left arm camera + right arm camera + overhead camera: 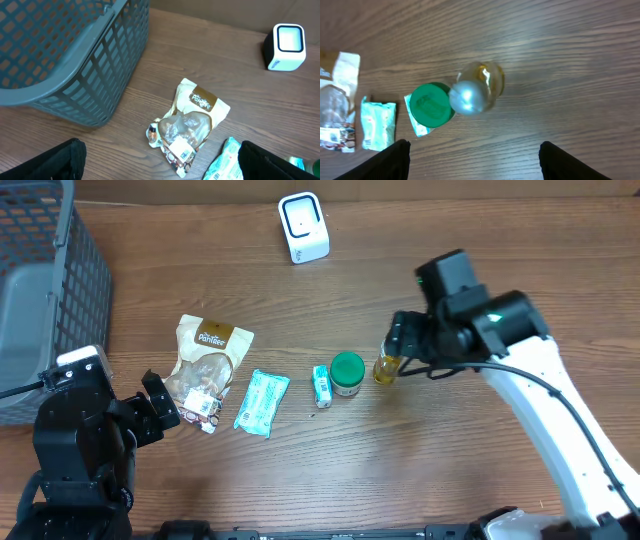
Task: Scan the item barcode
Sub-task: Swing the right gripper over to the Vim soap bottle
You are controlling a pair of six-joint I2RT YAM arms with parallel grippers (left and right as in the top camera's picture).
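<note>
Step in hand: looks like the pick-up. The right gripper [473,160] is lined up over the small bottle [476,92] but isn't on it yet.
Right claw: fingers are spread wide at the lower corners of the right wrist view with nothing between them, so it's holding 0 items.
Left claw: the left gripper [160,406] is wide open and empty too, at the lower left of the overhead frame, next to the snack bag [207,370].
Where the item is: the bottle stands upright, right of centre in the overhead view, silver cap up. It's touching or just beside the green-lid jar [347,373], can't tell which.
How to do it well: probably come straight down so 1 finger doesn't clip the jar, then close on the body below the cap.
Watch out: it's narrow, so a sideways nudge could tip it.
After that: the scanner [303,227] sits at the upper middle, well apart. The barcode needs to face it, and no barcode is visible from here.
</note>
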